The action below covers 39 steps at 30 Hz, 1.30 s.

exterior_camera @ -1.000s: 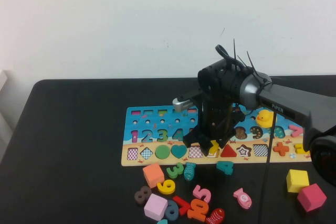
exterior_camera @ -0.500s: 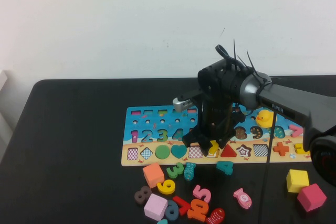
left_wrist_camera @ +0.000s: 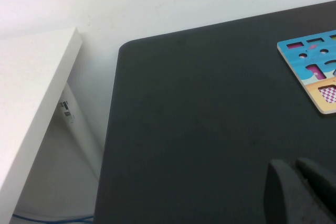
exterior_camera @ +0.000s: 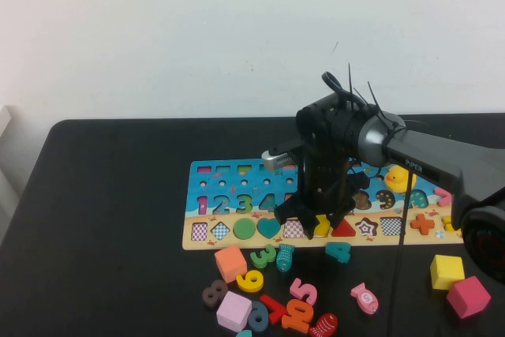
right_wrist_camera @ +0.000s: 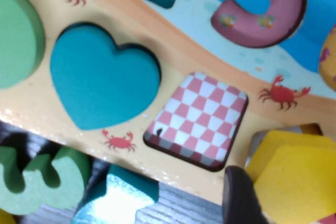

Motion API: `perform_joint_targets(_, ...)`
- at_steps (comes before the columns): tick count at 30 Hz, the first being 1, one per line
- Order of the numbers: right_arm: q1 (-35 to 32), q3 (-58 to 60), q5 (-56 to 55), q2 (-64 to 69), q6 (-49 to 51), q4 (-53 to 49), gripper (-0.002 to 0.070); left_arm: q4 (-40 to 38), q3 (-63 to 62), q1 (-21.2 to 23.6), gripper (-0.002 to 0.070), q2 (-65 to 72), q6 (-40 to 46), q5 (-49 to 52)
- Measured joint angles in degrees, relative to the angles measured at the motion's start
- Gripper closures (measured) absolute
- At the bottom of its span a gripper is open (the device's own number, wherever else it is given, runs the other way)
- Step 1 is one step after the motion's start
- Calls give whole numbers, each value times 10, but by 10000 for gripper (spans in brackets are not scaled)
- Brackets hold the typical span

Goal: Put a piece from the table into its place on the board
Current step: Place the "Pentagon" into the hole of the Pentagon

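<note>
The right gripper (exterior_camera: 316,219) hangs low over the near row of the board (exterior_camera: 229,204), a flat printed puzzle panel with cut-out recesses. Between its dark fingers sits a yellow piece (right_wrist_camera: 291,174), a smooth, matte block with angled facets, and the jaws appear clenched on it (only one rounded black fingertip (right_wrist_camera: 242,198) shows in the right wrist view, so the far side of the grip is hidden). Just beside the jaws lies an empty square recess (right_wrist_camera: 197,121) with a red-and-white checkered floor; beyond it a teal heart (right_wrist_camera: 102,82) sits flush in its slot, and a green round piece (right_wrist_camera: 16,51) is cut off at the frame's edge. Loose pieces crowd the table (exterior_camera: 110,219) near the board's front edge, among them a green 3 (exterior_camera: 263,256) and a teal fish shape (exterior_camera: 285,256). The left gripper (left_wrist_camera: 302,192) rests well away over bare black tabletop, its two dark fingers pressed together, with wide open surface around it.
</note>
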Motion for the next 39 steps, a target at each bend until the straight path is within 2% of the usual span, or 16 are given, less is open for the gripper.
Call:
perform_joint_targets(8,0,0,-1,0,5,0,279,0,0,0,676,0,0,0)
perform_joint_targets(13,1,0,-1,0,6,0,163,0,0,0,676,0,0,0)
perform_joint_targets(15,1,0,-1,0,6,0,139,0,0,0,676,0,0,0)
perform_joint_targets(24,1,0,-1,-16,0,-5,129,0,0,0,676,0,0,0)
perform_joint_targets(26,1,0,0,-28,-4,-10,160,0,0,0,676,0,0,0)
perform_joint_targets(29,1,0,7,-47,-10,-14,264,0,0,0,676,0,0,0)
perform_joint_targets(33,1,0,15,-53,-22,-10,514,0,0,0,676,0,0,0)
perform_joint_targets(35,1,0,16,-53,-23,-2,608,0,0,0,676,0,0,0)
perform_joint_targets(37,1,0,16,-53,-23,1,648,0,0,0,676,0,0,0)
perform_joint_targets(39,1,0,20,-53,-24,2,657,0,0,0,676,0,0,0)
